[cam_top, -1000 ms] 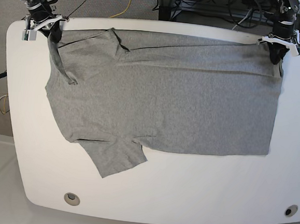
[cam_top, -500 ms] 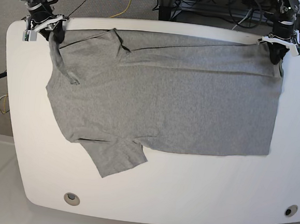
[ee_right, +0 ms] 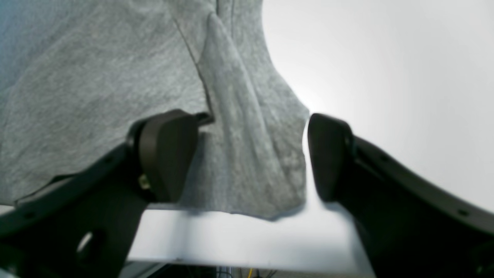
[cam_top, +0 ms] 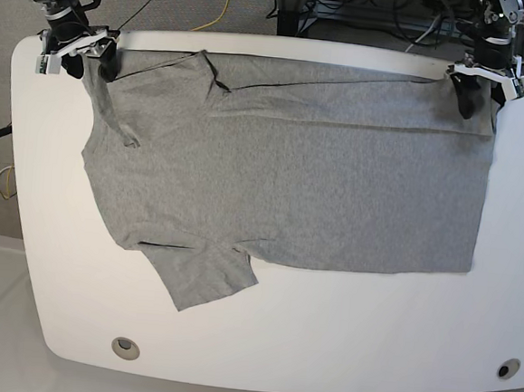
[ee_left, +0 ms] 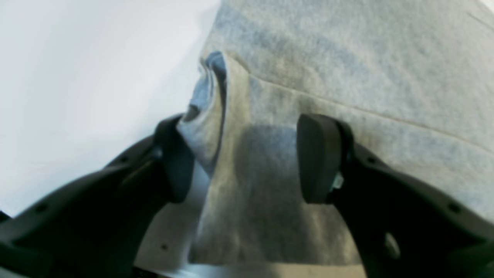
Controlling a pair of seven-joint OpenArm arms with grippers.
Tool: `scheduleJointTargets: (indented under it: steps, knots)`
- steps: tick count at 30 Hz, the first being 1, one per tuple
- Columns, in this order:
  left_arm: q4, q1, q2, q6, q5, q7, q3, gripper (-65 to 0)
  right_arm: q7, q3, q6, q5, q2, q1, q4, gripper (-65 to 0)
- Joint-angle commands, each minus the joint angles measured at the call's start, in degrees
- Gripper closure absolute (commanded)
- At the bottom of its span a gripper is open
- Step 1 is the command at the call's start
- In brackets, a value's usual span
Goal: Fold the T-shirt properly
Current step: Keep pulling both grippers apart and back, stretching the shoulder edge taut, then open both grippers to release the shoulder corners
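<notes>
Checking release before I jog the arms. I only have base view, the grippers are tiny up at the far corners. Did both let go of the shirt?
Observer: Left gripper: jaws apart, the T-shirt hem corner lies slack between them, though a bunched edge touches one pad.
Operator: And the right?
Observer: Right gripper: jaws also apart, the cloth corner is slack between the pads above the table, not pinched.
Operator: Any cloth hanging off the edge?
Observer: By the right wrist view, no: the corner ends short of the table's edge.
</notes>
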Motion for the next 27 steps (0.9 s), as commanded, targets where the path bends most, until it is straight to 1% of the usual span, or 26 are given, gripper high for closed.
scheduleJointTargets:
  steps: [1, 10, 15, 19, 23, 27]
  knots:
    - [-3.0, 2.6, 1.0, 4.7, 6.0, 30.1, 0.3, -41.9, -11.0, -0.1, -3.5, -9.1, -0.3, -1.5, -1.6, -46.6]
    - [-2.7, 2.6, 1.0, 4.7, 6.0, 30.1, -0.2, -42.0, -11.0, 0.0, -3.5, -9.1, -0.1, -1.5, -1.5, -46.6]
    - [-2.4, 2.7, 1.1, 4.7, 6.0, 30.1, -2.1, -42.0, -11.0, 0.1, -3.5, -8.6, 1.5, -1.5, -1.5, -46.6]
    - [-1.9, 2.6, 0.9, 4.7, 6.0, 30.1, -3.5, -42.0, -11.0, 0.4, -3.5, -8.6, 1.7, -1.4, -1.4, -46.6]
    - [1.4, 2.6, 0.9, 4.7, 6.0, 30.1, -5.0, -42.0, -11.0, 3.4, -3.5, -8.9, 1.8, -1.3, 0.4, -47.0]
    - [5.7, 2.6, 0.9, 4.7, 6.0, 30.2, -6.2, -42.0, -11.2, 4.1, -3.5, -8.8, 1.7, -1.3, 1.0, -47.0]
